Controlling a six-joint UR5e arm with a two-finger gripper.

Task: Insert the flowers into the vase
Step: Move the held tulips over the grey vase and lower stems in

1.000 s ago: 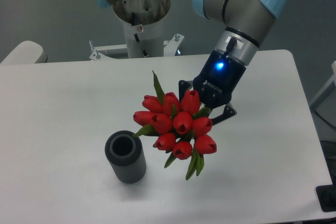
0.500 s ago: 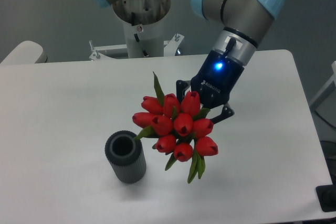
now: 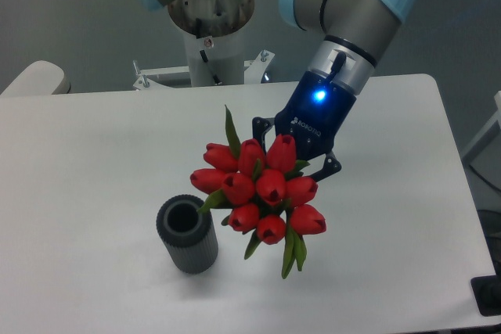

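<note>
The gripper [image 3: 293, 163] comes down from the upper right on a grey arm [image 3: 352, 5] with pale blue joint caps, and a blue light glows on its dark body. Its fingers are mostly hidden behind the flower heads, so the grip itself cannot be seen directly, but the flowers [image 3: 262, 185] hang in the air at its tip and appear to be clamped between the fingers.

The flowers are a tight bunch of closed red tulip heads with narrow green leaves. One long leaf sticks up at the top left of the bunch, and several leaves or stems trail down at the lower right. The heads face the camera, so the bunch is tilted rather than upright. It is held above the white table [image 3: 94, 154], not touching it.

The vase [image 3: 186, 234] stands upright on the table to the lower left of the bunch. It is a small dark grey cylinder with ribbed sides and an open round mouth. The nearest flower heads and a green leaf come just beside its upper right rim, but the bunch is not over the mouth and nothing is inside the vase
</note>
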